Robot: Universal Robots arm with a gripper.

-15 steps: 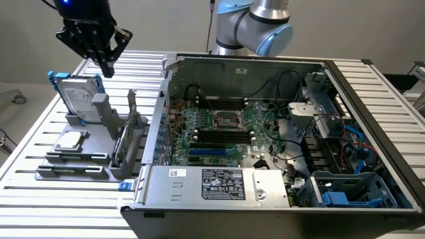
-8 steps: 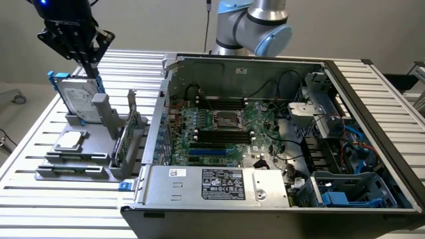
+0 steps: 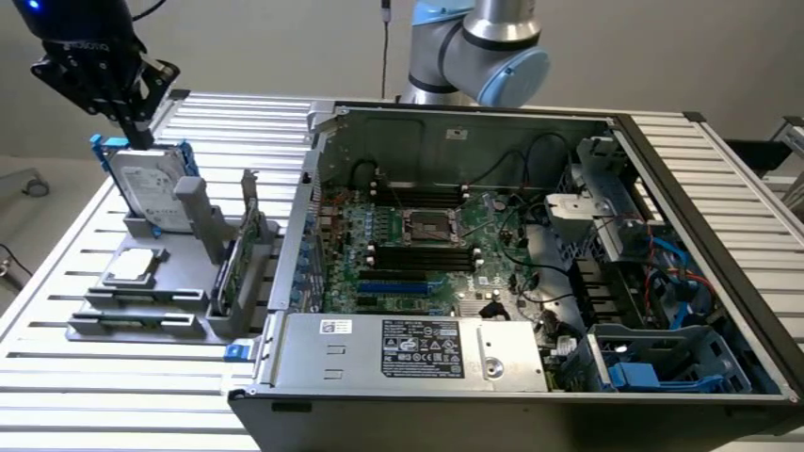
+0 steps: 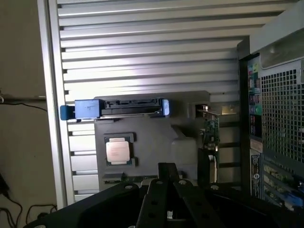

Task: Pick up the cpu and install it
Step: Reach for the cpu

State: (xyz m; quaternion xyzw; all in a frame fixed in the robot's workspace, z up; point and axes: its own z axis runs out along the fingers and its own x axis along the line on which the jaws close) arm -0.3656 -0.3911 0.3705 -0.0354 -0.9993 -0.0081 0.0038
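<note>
The gripper (image 3: 134,130), fingers closed on nothing, hangs over the hard drive (image 3: 149,184) at the grey holder's (image 3: 176,299) edge. The cpu (image 3: 135,266) lies flat mid-holder. A good approach centres squarely above it.

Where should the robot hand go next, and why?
Probably glide over until it hangs above the cpu. The gripper hovers up by the hard drive, shut and empty, while the cpu lies untouched in its grey holder.
</note>
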